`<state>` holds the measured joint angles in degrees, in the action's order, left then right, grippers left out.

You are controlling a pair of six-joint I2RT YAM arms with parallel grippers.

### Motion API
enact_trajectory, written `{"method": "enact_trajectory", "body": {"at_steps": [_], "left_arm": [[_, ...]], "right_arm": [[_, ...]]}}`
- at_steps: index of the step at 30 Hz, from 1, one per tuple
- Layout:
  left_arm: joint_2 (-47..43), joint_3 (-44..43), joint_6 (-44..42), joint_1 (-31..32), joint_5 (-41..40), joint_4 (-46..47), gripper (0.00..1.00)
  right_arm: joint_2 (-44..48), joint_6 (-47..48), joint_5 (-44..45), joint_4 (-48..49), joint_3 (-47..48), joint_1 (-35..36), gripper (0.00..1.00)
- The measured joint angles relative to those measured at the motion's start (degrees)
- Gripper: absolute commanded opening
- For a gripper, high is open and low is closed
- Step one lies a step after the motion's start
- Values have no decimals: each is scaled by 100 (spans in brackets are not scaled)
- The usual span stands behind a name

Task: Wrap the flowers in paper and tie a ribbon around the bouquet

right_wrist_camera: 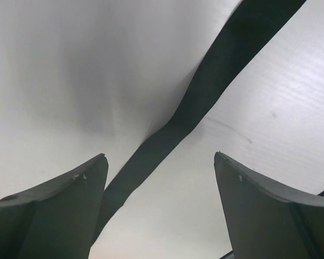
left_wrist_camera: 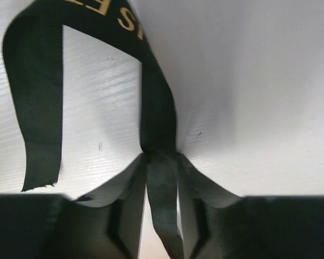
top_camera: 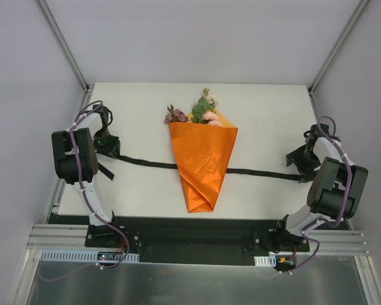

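You're tying: left hand clamps the narrow black fabric ribbon (right hand gapes astride it), so close that next.

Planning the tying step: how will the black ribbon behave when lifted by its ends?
Probably floppy: the ribbon twists and loops by the left pincer, so should sag. Likely light: thin and flat on the table. It seems to run under the bouquet, so tugging might shift that.

The middle of the ribbon is hidden beneath the paper, and the stems of the flowers are concealed inside it. The gold lettering is cut off in the left wrist view.
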<state>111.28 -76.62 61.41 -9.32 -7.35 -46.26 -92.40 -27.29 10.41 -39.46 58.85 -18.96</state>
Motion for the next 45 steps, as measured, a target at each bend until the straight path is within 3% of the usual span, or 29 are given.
{"method": "enact_trajectory", "body": {"at_steps": [1,2,8,13,20,23,27,30,34,35,40,45], "left_arm": [[0,2,15,2,-9,33,2],[0,4,26,17,-11,63,0],[-208,236,-212,111,-42,210,0],[-984,780,-713,284,70,426,0],[-2354,1314,-1602,522,1355,1167,0],[-2643,1386,-1943,715,1770,1351,0],[-2920,1403,-2476,1187,2371,1624,0],[-3104,1355,-2780,1515,2874,1775,0],[-3300,1274,-2922,1611,3348,1939,0],[-3370,1274,-2929,1609,3405,1971,0],[-3683,1344,-2924,1602,3392,2096,0],[-4258,1910,-2887,1598,2859,2153,0]], "right_arm": [[74,-39,-103,-9,-79,61,84],[131,-85,-210,-4,-149,109,84],[175,-243,-417,-22,-374,219,85],[-103,-243,-282,-72,-212,149,85],[-437,-153,251,-284,304,59,88],[-616,-92,444,-297,485,-17,85],[-828,-63,546,-328,511,-63,75],[-861,-52,560,-323,518,-63,56],[-918,13,544,-225,522,-61,5],[-931,48,520,-175,522,-59,1],[-758,280,610,39,520,339,1],[634,562,855,136,501,1878,1]]}}
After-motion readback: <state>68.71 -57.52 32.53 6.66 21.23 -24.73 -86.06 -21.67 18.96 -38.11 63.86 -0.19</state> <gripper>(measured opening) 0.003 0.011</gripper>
